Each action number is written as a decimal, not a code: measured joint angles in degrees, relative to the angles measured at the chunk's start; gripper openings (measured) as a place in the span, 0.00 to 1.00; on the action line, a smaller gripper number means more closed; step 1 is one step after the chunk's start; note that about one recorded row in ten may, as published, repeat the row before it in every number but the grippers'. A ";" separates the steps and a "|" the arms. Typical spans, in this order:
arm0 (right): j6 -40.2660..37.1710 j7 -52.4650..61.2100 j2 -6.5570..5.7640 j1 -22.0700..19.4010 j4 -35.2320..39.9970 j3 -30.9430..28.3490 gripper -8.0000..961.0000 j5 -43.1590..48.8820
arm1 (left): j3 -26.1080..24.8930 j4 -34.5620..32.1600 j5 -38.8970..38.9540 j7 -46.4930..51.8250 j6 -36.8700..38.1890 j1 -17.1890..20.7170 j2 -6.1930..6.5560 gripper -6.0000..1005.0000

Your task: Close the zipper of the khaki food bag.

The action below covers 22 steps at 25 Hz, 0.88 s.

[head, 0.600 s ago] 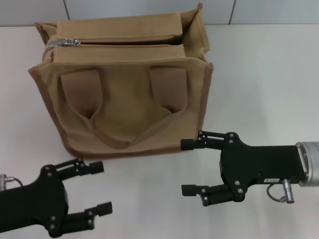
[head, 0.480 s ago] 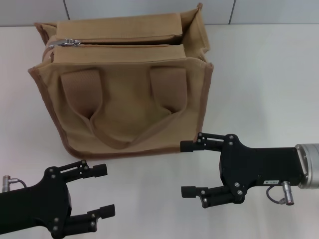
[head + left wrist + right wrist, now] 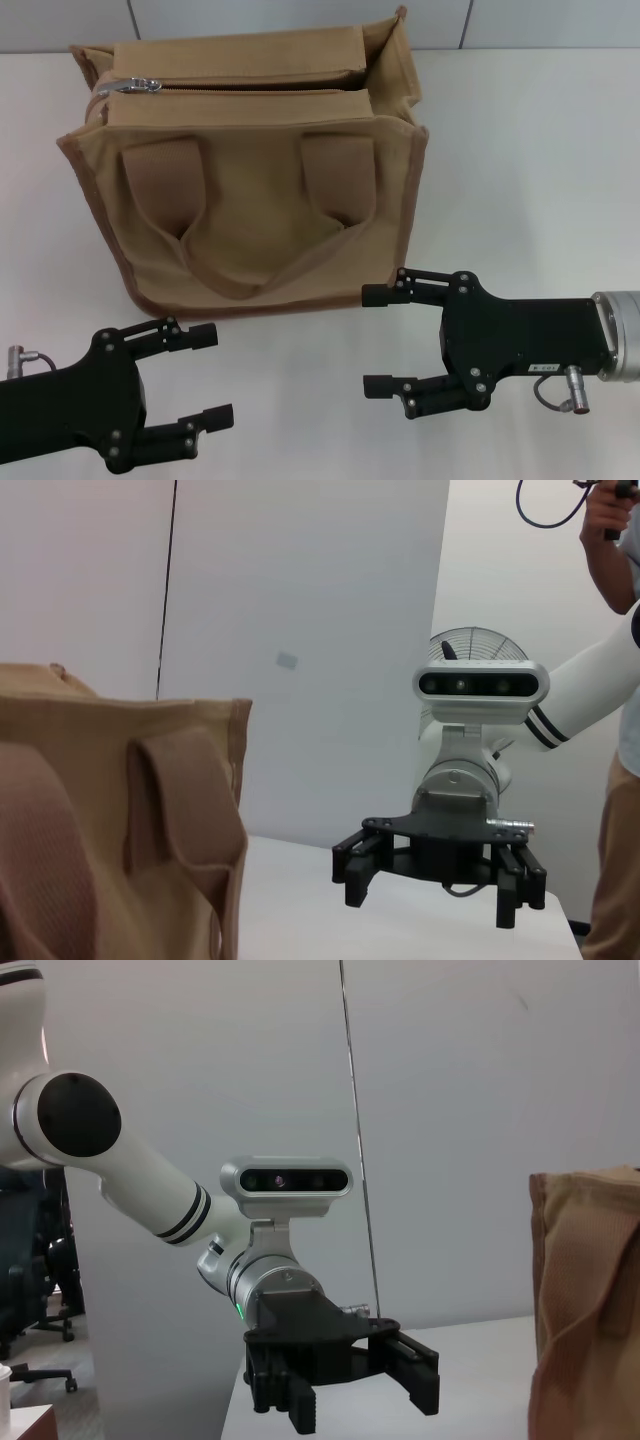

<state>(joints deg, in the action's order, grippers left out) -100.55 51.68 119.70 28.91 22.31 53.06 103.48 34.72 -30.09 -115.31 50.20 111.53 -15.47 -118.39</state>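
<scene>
No readable text, brand, number or sign anywhere. Plain tan canvas on the khaki food bag (image 3: 250, 190), no printing. A small pale sticker on the black body of the right gripper (image 3: 385, 340), far too small to make out. Bare white on the table (image 3: 520, 170) and on the wall panels behind.

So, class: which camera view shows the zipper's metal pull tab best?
The head view: the silver pull tab sits plainly at the zipper's left end on the khaki food bag. Both wrist views show only the bag's side, no zipper.
</scene>
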 joint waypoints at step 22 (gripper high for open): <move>0.25 -8.10 0.09 0.09 -7.38 -0.69 0.88 -6.97 | -29.88 13.80 17.32 -1.38 -15.26 -3.82 -0.12 0.75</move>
<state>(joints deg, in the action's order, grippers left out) -100.30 43.58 119.79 29.00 14.93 52.37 96.51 4.84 -16.29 -97.99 48.82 96.26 -19.29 -118.51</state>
